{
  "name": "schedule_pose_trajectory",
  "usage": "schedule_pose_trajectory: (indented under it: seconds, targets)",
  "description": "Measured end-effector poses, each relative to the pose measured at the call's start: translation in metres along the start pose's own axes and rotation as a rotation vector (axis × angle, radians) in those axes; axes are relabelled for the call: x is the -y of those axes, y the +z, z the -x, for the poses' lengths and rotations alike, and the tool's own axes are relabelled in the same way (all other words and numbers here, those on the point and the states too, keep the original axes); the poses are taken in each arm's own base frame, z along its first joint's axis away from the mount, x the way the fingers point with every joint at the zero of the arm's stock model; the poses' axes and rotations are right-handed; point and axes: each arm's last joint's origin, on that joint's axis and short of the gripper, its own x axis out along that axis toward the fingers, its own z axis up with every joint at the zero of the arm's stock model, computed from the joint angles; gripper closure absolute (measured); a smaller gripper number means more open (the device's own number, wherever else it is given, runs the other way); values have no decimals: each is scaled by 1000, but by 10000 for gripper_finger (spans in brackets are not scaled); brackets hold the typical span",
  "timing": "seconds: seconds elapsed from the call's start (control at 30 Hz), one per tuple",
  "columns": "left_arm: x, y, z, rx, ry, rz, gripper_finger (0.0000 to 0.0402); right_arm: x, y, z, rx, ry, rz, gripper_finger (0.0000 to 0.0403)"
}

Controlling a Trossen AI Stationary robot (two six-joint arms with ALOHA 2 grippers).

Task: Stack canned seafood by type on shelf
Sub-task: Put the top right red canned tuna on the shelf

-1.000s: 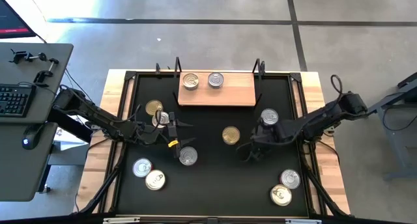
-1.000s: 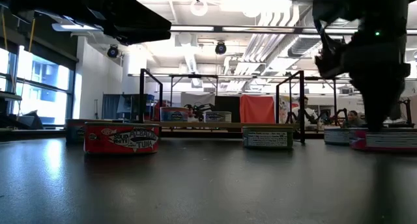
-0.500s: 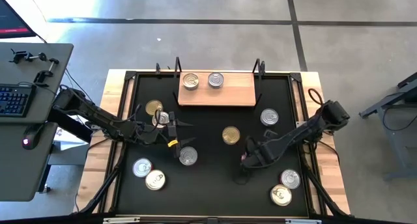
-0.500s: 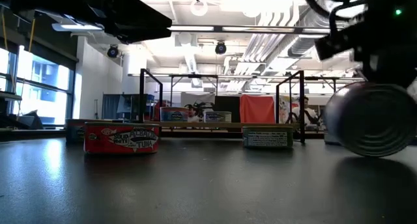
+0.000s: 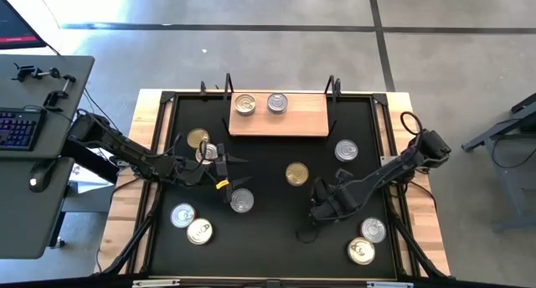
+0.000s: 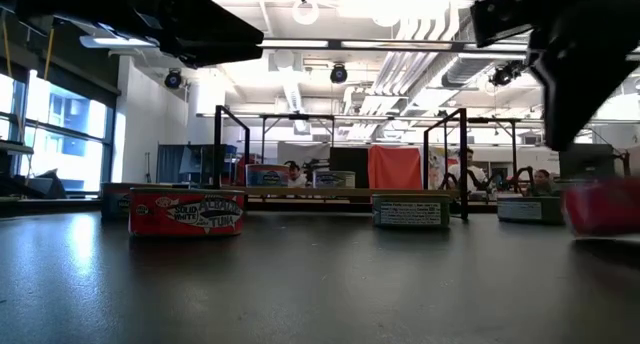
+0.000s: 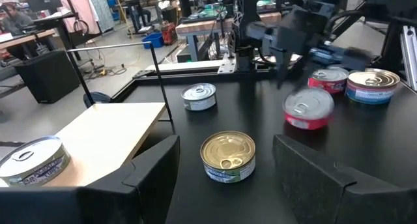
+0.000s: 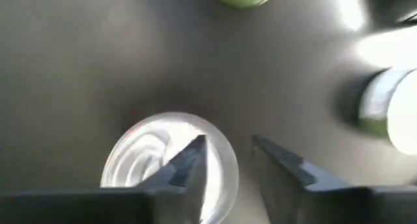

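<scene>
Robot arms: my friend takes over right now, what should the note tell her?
Left gripper: open, empty, over the middle of the mat.
Right gripper: open, with a red tin right below it, not gripped.
Shelf: two tins side by side, not stacked.
Left to do: the other tins are scattered on the mat; sort them by type and stack them on the shelf.

place: robotics lab or workshop | floor: bare grey concrete floor [image 5: 276, 12] with dark seams | ceiling: exposed ducts and round hanging lamps [image 6: 338, 72] | furnishings: side desk with keyboard [image 5: 17, 127] and mouse, wire racks, red panel [image 6: 394, 168] | people: seated at far benches [image 6: 466, 170]
</scene>
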Motion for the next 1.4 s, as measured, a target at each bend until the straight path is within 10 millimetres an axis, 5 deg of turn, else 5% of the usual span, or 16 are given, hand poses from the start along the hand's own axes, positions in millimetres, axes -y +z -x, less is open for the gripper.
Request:
schedule_pose_trajectory:
  seconds: [0.2,0.33,0.63,0.87,1.4]
  targets:
    - [0,0,0,-1,-1,0,166,-20,-10,-8,-31,188,-50,202]
    - [0,-1,0,-4,-1,5,166,-19,-22,-21,-32,150,-38,172]
    - [0,0,0,-3,-1,-2,166,-16,-26,-47,47,183,-88,201]
    - [0,0,0,-1,-1,0,166,-4,2,-55,248,123,-457,225]
    - [0,0,0,-2,0,-1,166,-5,-9,-43,246,139,647,226]
